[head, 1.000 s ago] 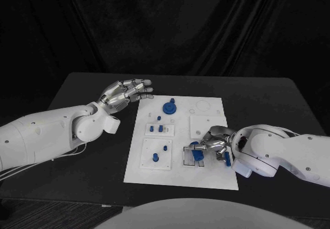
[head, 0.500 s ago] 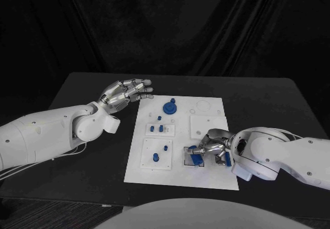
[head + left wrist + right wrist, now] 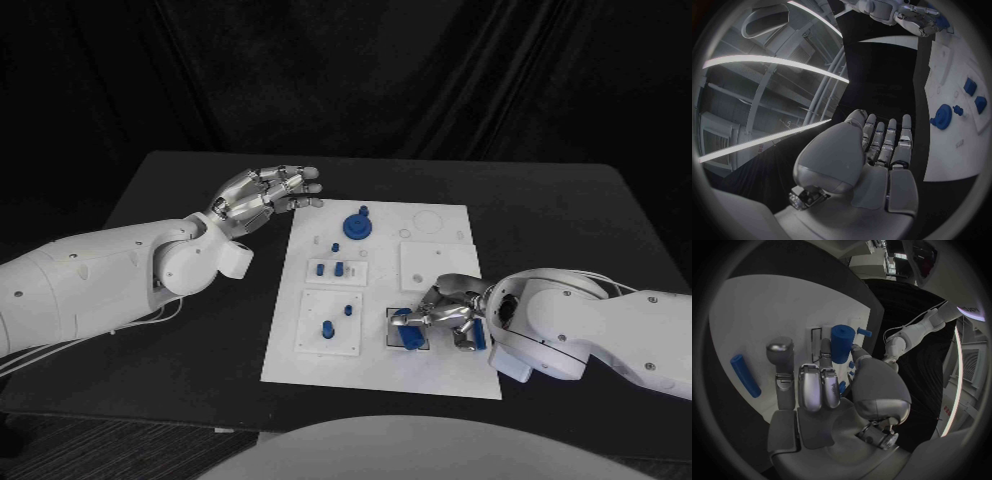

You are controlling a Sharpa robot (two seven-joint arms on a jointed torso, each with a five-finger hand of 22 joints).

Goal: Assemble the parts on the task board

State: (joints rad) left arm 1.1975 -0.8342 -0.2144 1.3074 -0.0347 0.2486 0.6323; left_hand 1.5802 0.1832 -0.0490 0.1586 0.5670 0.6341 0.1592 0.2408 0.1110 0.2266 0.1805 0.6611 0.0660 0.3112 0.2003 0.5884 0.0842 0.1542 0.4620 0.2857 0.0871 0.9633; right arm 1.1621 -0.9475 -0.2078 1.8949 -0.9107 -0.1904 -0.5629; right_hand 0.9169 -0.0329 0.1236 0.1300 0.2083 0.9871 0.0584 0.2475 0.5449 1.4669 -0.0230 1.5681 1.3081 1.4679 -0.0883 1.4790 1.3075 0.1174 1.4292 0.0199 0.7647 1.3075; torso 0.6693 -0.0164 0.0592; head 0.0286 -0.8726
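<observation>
Right robot hand (image 3: pixel 444 318) sits low over the near right portion of the task board (image 3: pixel 433 372), thumb and a finger pinching a blue cylindrical part (image 3: pixel 841 343) just above a dark-outlined rectangular recess (image 3: pixel 407 329). Judged step: seating this part in that recess. To do it well, the part's axis should be squared to the slot before lowering, descent slow, and the grip let go only once the part bears on the board; a tilted entry would likely jam. A long blue bar (image 3: pixel 745 375) lies loose on the white plate beside the hand, apart from it. Left robot hand (image 3: pixel 267 193) hangs off the board's far left corner over the dark surface (image 3: pixel 188 180), fingers spread, holding nothing. Recesses: far module carries a round blue disc part (image 3: pixel 355 224); the middle left tray (image 3: pixel 336 269) holds small blue pegs; the near left tray (image 3: pixel 332 322) holds two more blue pieces.
</observation>
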